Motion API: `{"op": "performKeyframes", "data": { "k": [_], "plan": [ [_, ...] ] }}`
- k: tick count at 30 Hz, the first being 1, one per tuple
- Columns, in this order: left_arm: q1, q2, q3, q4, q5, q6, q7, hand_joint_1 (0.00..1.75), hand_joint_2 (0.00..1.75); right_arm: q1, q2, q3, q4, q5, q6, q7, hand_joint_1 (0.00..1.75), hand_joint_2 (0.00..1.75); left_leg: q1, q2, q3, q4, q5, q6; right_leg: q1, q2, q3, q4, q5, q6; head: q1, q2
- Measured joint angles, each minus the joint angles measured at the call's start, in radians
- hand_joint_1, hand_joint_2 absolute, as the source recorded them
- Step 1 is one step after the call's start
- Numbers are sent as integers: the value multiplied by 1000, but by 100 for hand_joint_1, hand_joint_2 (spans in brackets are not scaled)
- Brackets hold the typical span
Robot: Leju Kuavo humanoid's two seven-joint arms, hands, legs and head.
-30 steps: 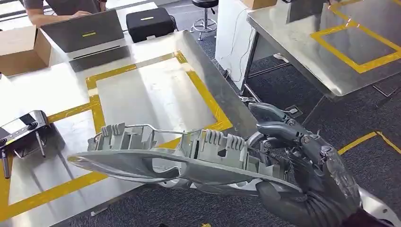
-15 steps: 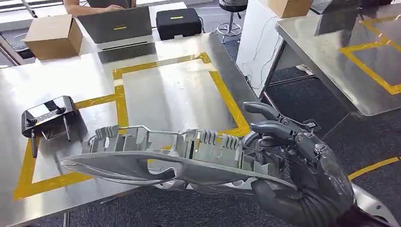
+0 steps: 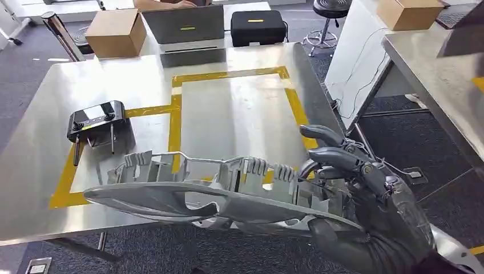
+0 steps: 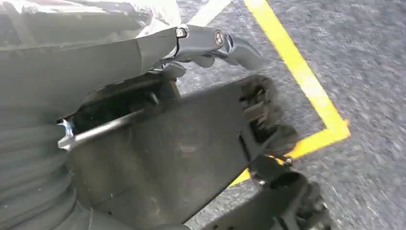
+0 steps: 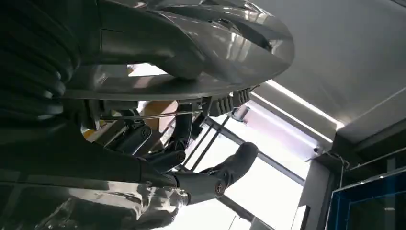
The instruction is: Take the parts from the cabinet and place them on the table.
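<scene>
My right hand [image 3: 365, 214] grips one end of a long grey plastic part [image 3: 217, 194] with ribbed clips along its upper edge. The part lies roughly level and reaches to the left, hanging above the near edge of the steel table [image 3: 240, 114], which carries yellow tape rectangles. In the right wrist view the part's curved shell [image 5: 191, 62] sits against the hand, whose dark fingers [image 5: 191, 179] are wrapped under it. My left hand [image 4: 48, 96] hangs over dark floor with yellow tape, one finger [image 4: 210, 40] stretched out and nothing in it.
A black remote controller [image 3: 96, 121] lies on the table's left part. A cardboard box [image 3: 117, 31], a laptop [image 3: 185, 25] and a black case [image 3: 257, 25] stand at the far edge. A second steel table [image 3: 439, 68] stands to the right across a gap.
The camera has turned, so the table has slid right and more fully into the picture. My right hand keeps the same hold on the part.
</scene>
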Motion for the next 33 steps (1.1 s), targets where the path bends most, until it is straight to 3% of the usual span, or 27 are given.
{"op": "performKeyframes", "data": {
  "k": [2,3,4,5,6,8,9,11,12,16,22,33],
  "plan": [
    [-5,2,0,0,0,0,-2,0,175,1,0,0,0,0,0,0,175,175,2,32,-70,154,-74,-5,4,-23,2,2,-4,-6,-7,0],
    [-8,2,0,0,-1,1,-2,0,175,1,0,0,0,0,0,0,175,175,2,36,-100,222,-98,-7,7,-37,1,3,-6,-8,-8,0],
    [-9,2,0,0,-1,1,-3,0,175,1,0,0,0,0,0,0,175,175,2,38,-109,247,-99,-7,8,-44,1,4,-7,-7,-8,0],
    [-9,2,0,0,0,1,-2,0,175,1,0,0,0,0,0,0,175,175,2,38,-98,230,-78,-5,10,-52,2,5,-8,-8,-8,0],
    [-7,2,0,0,0,0,-1,0,175,1,0,0,0,0,0,0,175,175,2,38,-67,173,-38,-1,12,-55,3,6,-9,-8,-9,0],
    [1,3,0,0,1,0,1,0,175,1,0,0,0,-8,0,0,175,175,-2,41,22,-2,45,17,14,-59,8,6,-12,-3,-11,0],
    [3,5,0,1,2,-1,1,0,175,0,0,0,0,-11,0,0,175,175,-8,49,35,-24,28,25,20,-61,7,6,-12,0,-9,0],
    [5,4,0,1,3,-2,1,0,175,1,0,-1,0,-14,-1,2,175,175,-10,49,44,-48,23,29,18,-62,-3,10,-10,11,-12,0],
    [7,3,0,1,3,-2,1,0,175,1,-2,-1,0,-16,-1,4,175,175,-7,48,42,-53,25,17,21,-61,-4,13,-13,2,-9,0],
    [8,2,0,1,-3,-3,3,0,175,-16,-2,-4,2,-36,4,22,175,175,-10,47,42,-53,26,22,18,-63,2,2,-6,11,-4,0],
    [0,1,-1,1,-15,-12,23,0,175,-108,-1,-4,47,-94,11,119,175,175,-12,47,42,-53,28,30,16,-61,5,-6,1,21,-3,0],
    [-6,-5,-8,1,-30,-13,47,0,175,-273,7,19,203,-116,-12,214,175,175,-12,47,43,-53,30,31,17,-62,4,-6,2,22,-4,0]
  ]
}}
